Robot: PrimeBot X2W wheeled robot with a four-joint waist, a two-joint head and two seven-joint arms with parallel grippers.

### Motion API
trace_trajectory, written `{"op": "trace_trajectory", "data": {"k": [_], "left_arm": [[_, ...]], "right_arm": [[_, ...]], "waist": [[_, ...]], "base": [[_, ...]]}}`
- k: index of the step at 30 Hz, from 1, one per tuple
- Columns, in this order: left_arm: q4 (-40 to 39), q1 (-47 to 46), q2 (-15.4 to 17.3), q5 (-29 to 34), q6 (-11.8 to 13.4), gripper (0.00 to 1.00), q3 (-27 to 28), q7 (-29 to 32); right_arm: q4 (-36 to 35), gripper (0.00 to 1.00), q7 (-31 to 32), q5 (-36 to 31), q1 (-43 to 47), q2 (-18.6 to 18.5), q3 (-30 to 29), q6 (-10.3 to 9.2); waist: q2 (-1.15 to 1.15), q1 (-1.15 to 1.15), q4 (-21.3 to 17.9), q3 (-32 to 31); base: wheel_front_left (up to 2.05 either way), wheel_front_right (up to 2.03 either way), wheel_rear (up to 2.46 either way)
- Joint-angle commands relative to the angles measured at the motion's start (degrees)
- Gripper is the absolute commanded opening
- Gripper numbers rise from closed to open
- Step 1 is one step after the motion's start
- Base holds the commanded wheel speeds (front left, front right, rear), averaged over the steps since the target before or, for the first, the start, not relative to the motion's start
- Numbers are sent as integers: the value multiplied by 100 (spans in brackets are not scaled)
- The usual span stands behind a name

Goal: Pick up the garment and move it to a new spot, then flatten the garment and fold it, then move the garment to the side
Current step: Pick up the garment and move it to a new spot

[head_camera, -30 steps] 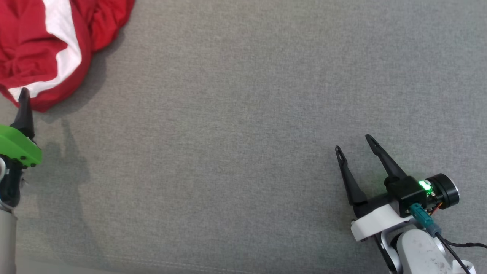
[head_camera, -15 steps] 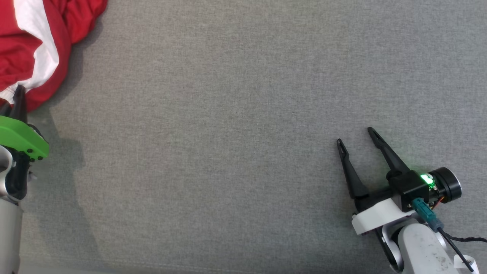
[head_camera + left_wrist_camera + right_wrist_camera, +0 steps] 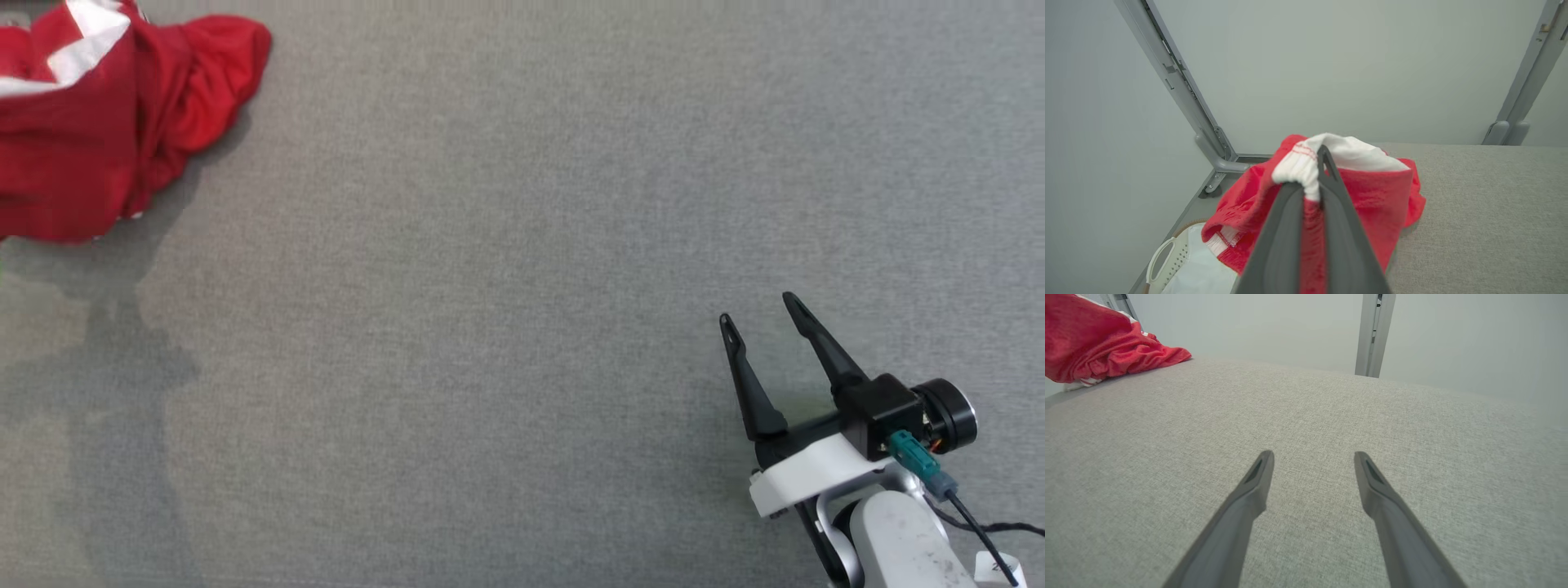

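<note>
The garment [image 3: 98,131] is red with white bands, bunched at the far left of the grey table [image 3: 522,286] in the head view. In the left wrist view my left gripper [image 3: 1312,171] is shut on the garment [image 3: 1372,196], pinching its white ribbed edge, and the cloth hangs lifted off the table. My right gripper [image 3: 758,310] stands open at the lower right, over bare table, nothing between its fingers. The right wrist view has the garment [image 3: 1098,347] far off at its upper left, beyond my open right gripper [image 3: 1312,457].
A white basket [image 3: 1180,265] sits below the table's left edge in the left wrist view. Grey frame posts [image 3: 1180,90] and a pale wall stand behind the table. A post [image 3: 1374,335] rises past the far edge.
The left gripper has left the head view and the garment has risen and bunched up, its white band now smaller at the top left. The right gripper barely shifted.
</note>
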Motion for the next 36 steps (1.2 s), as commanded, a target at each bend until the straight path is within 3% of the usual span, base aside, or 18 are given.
{"op": "trace_trajectory", "data": {"k": [1,6,9,17,25,31,36], "left_arm": [[-166,-142,134,111,32,0,-31,57],[-843,-400,444,370,-20,0,-254,329],[-1170,-638,473,520,-65,0,-495,507],[-1605,-1395,83,707,-142,0,-1213,780],[-1793,-2142,-598,689,-186,0,-2412,718],[-1950,-2546,-984,325,-177,0,-3305,359],[-1732,-2251,-1096,17,-178,0,-3725,-54]], "right_arm": [[25,100,-2,63,108,-23,-9,-2],[106,100,-2,309,250,-22,10,-2],[127,100,-2,399,356,-23,-24,-2],[151,100,-2,519,501,-21,-200,-2],[123,100,-2,597,517,-21,-411,-2],[92,100,-2,631,433,-19,-517,-2],[60,100,-2,672,399,-21,-580,-2]], "waist": [[0,0,-211,-469],[0,0,-532,-953],[0,0,-746,-1173],[0,0,-1416,-1496],[0,0,-1982,-1443],[0,0,-2168,-1310],[0,0,-2178,-1209]], "base": [[0,0,0],[0,0,0],[0,0,0],[0,0,0],[0,0,0],[0,0,0],[0,0,0]]}}
